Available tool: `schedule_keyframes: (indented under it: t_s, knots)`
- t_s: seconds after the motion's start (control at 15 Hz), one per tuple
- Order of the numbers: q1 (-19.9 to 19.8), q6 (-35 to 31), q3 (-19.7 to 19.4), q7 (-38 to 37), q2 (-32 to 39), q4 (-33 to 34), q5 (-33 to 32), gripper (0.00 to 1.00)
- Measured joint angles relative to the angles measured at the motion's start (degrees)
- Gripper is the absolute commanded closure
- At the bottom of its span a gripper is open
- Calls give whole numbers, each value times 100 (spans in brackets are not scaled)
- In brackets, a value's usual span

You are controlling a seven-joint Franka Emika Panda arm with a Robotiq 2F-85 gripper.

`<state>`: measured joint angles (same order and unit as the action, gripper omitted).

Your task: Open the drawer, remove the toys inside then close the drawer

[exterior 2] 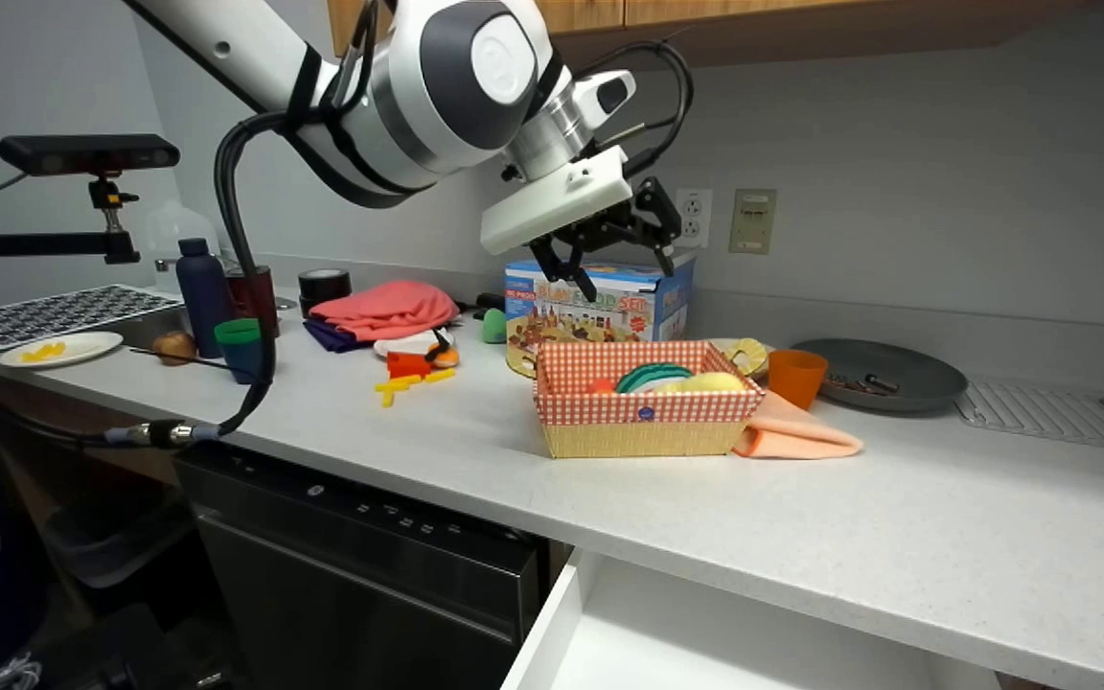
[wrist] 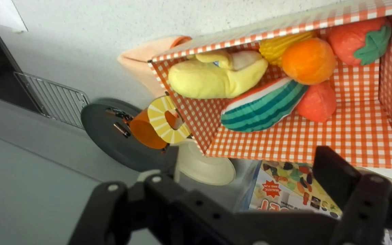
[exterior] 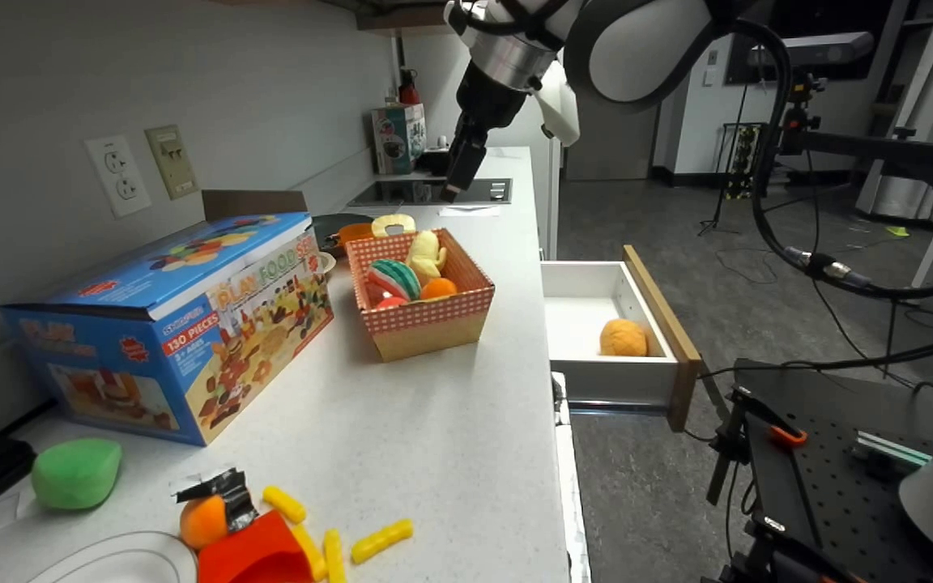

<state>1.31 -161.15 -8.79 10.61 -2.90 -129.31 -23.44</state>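
The drawer [exterior: 580, 320] is pulled out below the counter, with a white inside and a wood-coloured edge. One round orange-tan toy [exterior: 624, 338] lies in it near the front; in an exterior view the visible part of the drawer [exterior 2: 705, 637] shows only bare white floor. My gripper [exterior 2: 629, 280] hangs above the counter over the checked basket, its jaws wide apart and nothing between them. In the wrist view the gripper [wrist: 248, 153] frames the basket's edge. Inside the basket are a red toy [wrist: 317, 102], an orange ball-like toy [wrist: 308, 61] and a red one with green leaves [wrist: 359, 41].
The basket [exterior: 434, 332] also holds a watermelon slice [wrist: 264, 105] and a banana [wrist: 213, 76]. Around it stand the play food box [exterior: 175, 324], an orange cup [exterior 2: 794, 376] and a dark pan [exterior 2: 883, 374]. Yellow sticks [exterior: 381, 541] and a green blob [exterior: 76, 474] lie on the counter.
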Motion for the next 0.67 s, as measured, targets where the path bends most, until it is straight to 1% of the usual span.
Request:
schedule_keyframes:
  t_s: [0.2,0.27,0.33,0.47,0.67]
  knots:
    - [-69,407,95,-332,-74,-3,62,0]
    - [-123,391,76,-257,-83,-90,318,0]
    - [-221,239,12,-58,-79,-283,547,0]
    - [-414,-37,-127,126,-65,-565,631,0]
    - [-457,-103,-127,149,-79,-629,634,0]
